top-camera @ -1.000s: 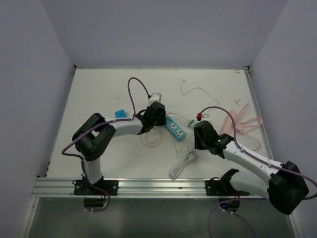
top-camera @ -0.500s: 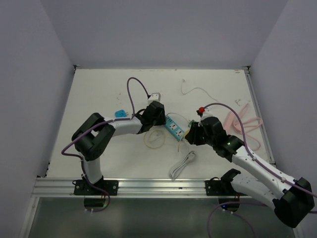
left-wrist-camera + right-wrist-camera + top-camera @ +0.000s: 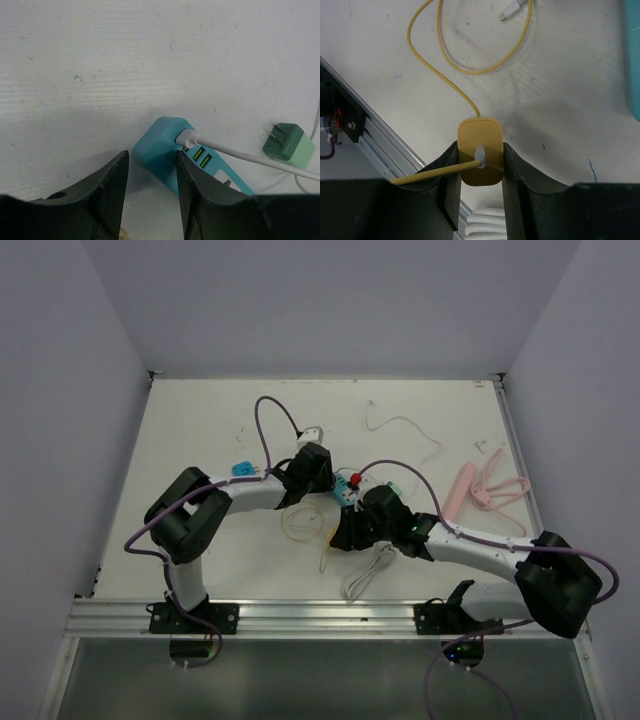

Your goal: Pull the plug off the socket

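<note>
Near the middle of the bench, seen from above, the right gripper (image 3: 347,533) has swung in from the right side within the last second. It now sits just on the near side of the teal power strip (image 3: 346,494), while the left gripper (image 3: 316,472) has kept its place at the strip's far-left end. From the left wrist, the narrow-set fingers frame that end of the strip, though I cannot tell whether they pinch it. A white plug (image 3: 186,136) is still seated in the strip, and a green charger (image 3: 289,142) lies loose beside it. From the right wrist, the jaws clasp a yellow plug (image 3: 479,137), which trails its yellow cable (image 3: 442,55) over bare bench toward the near edge, apart from the strip. I judge it pulled free, so for this plug the task looks done. No container shows anywhere.
</note>
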### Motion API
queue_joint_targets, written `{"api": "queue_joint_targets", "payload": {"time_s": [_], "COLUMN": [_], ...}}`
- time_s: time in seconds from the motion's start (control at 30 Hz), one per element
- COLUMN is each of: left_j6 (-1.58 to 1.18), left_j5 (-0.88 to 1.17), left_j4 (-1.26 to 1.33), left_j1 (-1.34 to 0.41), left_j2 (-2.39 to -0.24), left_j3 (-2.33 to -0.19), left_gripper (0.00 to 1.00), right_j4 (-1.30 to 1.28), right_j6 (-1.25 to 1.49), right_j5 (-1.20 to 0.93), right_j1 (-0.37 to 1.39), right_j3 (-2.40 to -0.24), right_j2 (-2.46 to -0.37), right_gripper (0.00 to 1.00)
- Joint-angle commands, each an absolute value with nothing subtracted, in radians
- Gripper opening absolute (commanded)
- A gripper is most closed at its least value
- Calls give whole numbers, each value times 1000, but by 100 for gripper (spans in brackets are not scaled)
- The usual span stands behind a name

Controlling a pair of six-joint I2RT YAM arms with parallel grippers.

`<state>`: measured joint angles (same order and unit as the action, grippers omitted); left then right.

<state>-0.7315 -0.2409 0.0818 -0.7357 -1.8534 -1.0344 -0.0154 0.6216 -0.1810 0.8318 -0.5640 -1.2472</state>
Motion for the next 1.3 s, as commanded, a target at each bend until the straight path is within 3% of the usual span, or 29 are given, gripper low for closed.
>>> {"api": "queue_joint_targets", "payload": {"time_s": [0.0, 0.13, 0.17, 0.37, 0.57, 0.73, 0.87, 1.0, 1.27], "left_j6": [-718, -719, -718, -719, -718, -718, -710, -698, -667], "left_j5": [-241, -245, -245, -244, -236, -236, -230, -224, -255], "left_j4": [-98, -98, -98, -97, -92, -87, -84, -65, -67], "left_j1": [-726, -726, -724, -723, -721, -721, -719, -719, -715], "left_j2": [-1894, -1882, -1881, -1873, -1873, -1852, -1819, -1755, -1599], "left_j3": [-999, -991, -986, -976, -971, -957, -948, -924, -871], "left_gripper": [46, 46, 46, 46, 46, 46, 47, 48, 55], "right_j4": [104, 83, 66, -105, -286, -417, -423, -373, -399], "right_j6": [672, 684, 681, 605, 514, 445, 379, 325, 244], "right_j5": [-202, -180, -169, -69, 20, 182, 268, 346, 345], "right_j1": [856, 864, 864, 864, 864, 864, 862, 859, 856], "right_j3": [-589, -606, -606, -641, -672, -683, -698, -719, -845], "right_j2": [-1305, -1402, -1405, -1341, -1195, -1108, -1086, -1132, -1181], "right_gripper": [8, 15, 25, 57, 70, 70, 59, 57, 56]}}
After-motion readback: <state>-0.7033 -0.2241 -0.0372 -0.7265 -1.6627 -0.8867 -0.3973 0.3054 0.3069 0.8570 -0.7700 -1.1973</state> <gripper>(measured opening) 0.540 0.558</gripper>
